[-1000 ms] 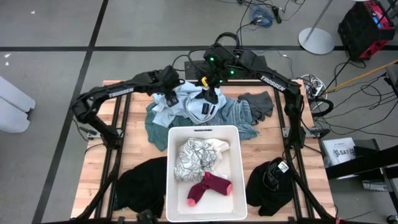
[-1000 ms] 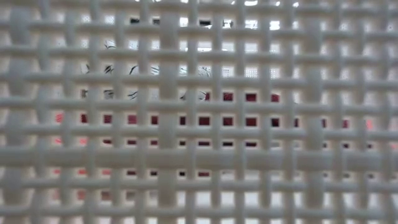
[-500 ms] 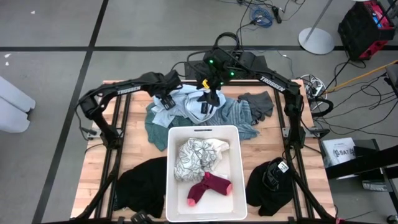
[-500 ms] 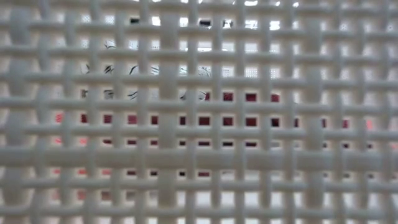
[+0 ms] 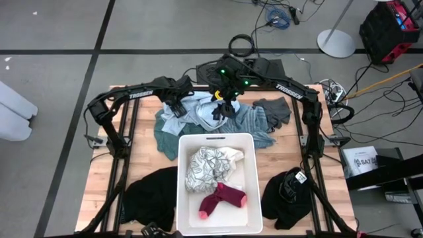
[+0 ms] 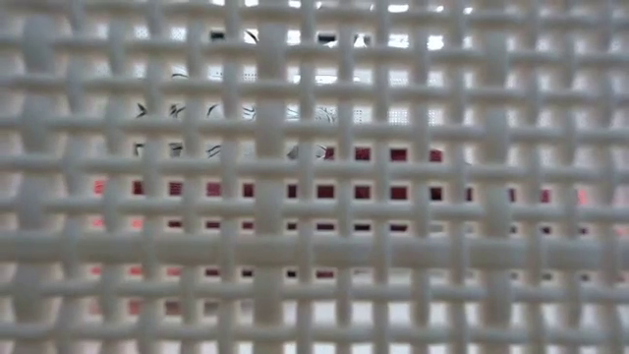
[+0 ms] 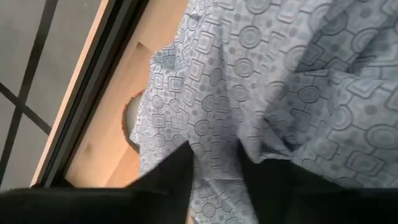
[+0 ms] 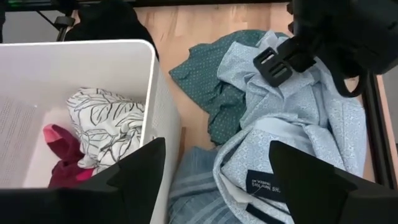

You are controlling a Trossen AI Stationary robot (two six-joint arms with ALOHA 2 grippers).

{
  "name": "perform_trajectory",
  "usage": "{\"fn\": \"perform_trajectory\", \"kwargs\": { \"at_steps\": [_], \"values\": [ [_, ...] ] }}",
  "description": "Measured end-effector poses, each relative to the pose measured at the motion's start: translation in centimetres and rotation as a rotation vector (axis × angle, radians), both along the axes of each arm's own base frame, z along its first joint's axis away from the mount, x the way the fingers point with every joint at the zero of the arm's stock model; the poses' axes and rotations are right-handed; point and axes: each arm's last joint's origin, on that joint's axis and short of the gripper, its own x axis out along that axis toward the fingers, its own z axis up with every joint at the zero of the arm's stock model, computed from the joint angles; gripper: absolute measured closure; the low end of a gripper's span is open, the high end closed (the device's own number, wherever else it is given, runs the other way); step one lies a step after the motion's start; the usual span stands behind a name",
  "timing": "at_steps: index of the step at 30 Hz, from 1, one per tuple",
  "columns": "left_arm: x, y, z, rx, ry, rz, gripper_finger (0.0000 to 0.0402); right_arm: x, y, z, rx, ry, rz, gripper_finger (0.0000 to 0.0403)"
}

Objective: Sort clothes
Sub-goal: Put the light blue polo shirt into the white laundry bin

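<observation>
As the sorting reaches the pile at the table's (image 5: 142, 168) far edge, the left end effector (image 5: 177, 106) presses into the light blue shirt (image 5: 192, 114), its fingers (image 7: 180, 168) pinching a fold; whether the cloth is truly gripped cannot be told. A firm close and a lift look next. The right end effector (image 5: 223, 108) hangs spread and empty beside it. Nearer sits the white bin (image 5: 254, 198) with a patterned cloth (image 5: 208, 165) and pink sock (image 5: 223, 198); black garments (image 5: 149, 192) flank it. Cables (image 5: 277, 13) trail across the grey floor (image 5: 53, 66).

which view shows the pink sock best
The high view: the pink sock lies fully visible in the white bin. The right wrist view catches only part of it; the low view shows glimpses through mesh; the left wrist view, nothing.
</observation>
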Motion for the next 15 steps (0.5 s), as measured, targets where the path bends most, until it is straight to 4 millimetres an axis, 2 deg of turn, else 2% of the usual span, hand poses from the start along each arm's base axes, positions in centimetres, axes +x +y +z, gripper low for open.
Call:
{"fn": "perform_trajectory", "kwargs": {
  "at_steps": [4,5,11,15],
  "values": [
    [0.0,0.0,0.0,-0.038,-0.029,-0.010,0.0372,-0.4,0.2,0.0,0.010,0.030,-0.003,0.0129],
    [0.1,0.0,0.0,-0.049,-0.037,-0.015,0.0385,-0.5,0.3,0.0,0.012,0.036,-0.003,0.0129],
    [0.0,-0.1,-0.1,-0.060,-0.030,-0.037,0.0396,-2.2,0.9,1.4,0.004,0.044,-0.009,0.0129],
    [-0.1,-0.5,0.5,-0.052,-0.040,-0.051,0.0398,-4.3,1.4,3.3,-0.043,0.010,-0.047,0.0129]
  ]
}}
